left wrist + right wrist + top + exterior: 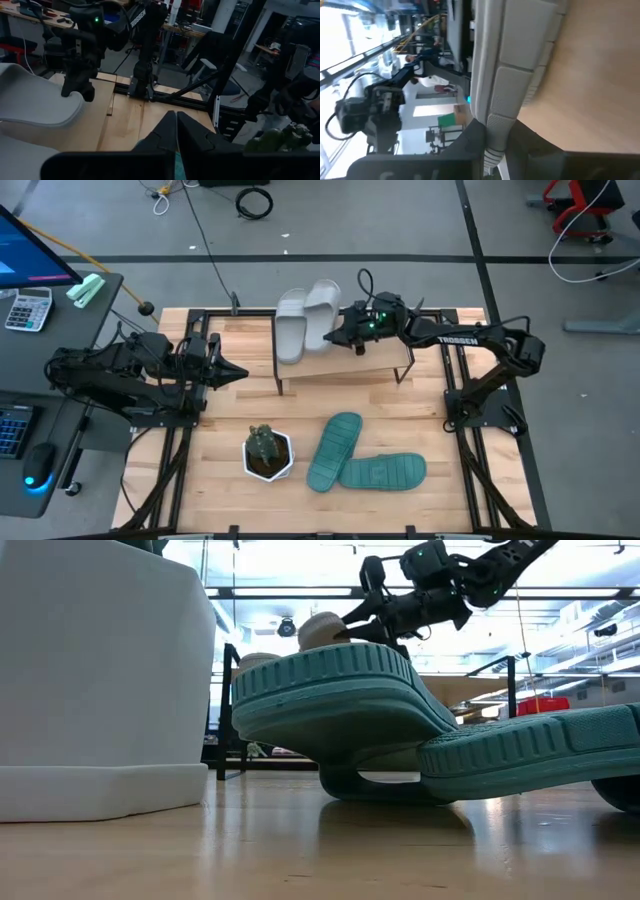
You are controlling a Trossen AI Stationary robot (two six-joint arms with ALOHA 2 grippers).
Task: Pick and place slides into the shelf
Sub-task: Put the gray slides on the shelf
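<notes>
Two light grey slides are side by side at the left part of the shelf's wooden top (380, 358), their far ends past its far edge: one (290, 328) to the left, the other (322, 310) beside it. My right gripper (338, 337) reaches over the shelf from the right and is shut on the second grey slide (512, 85). Two teal slides (335, 450) (385, 472) lie on the table near the front, one end of the first resting on the second (540, 745). My left gripper (243, 372) is shut, left of the shelf, touching nothing. My right gripper holds the right-hand grey slide by its right side edge (506, 117), near the slide's near end, pinched between the two fingers. The fingers come level from the table's right, across the slide. One finger (77, 87) sits on the slide's upper face (45, 102). The slide's near end is held up off the shelf top.
A small plant in a white pot (267, 452) stands left of the teal slides and fills the left of the low view (100, 680). The right part of the shelf top is bare wood. Black frame rails (455, 380) run along the table's sides.
</notes>
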